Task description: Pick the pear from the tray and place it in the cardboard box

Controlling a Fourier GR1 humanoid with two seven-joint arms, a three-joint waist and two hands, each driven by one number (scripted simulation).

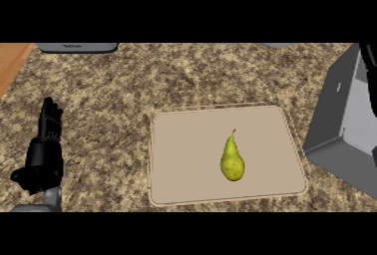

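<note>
A yellow-green pear (232, 159) lies on its side near the middle of a beige square tray (184, 149), stem pointing away from me. My left hand (44, 159) rests at the left edge, well left of the tray, fingers straight and pointing up, holding nothing. The open cardboard box looms large and grey along the right edge, beside the tray's right rim. Only a black sliver of the right hand (367, 64) shows at the top right corner. The cardboard box shows in this view.
The speckled stone counter (184, 74) stretches beyond the tray. A grey object (77, 47) sits at the far left back edge, and a small grey piece (280, 45) at the back. A wooden strip (11, 62) borders the counter's far left.
</note>
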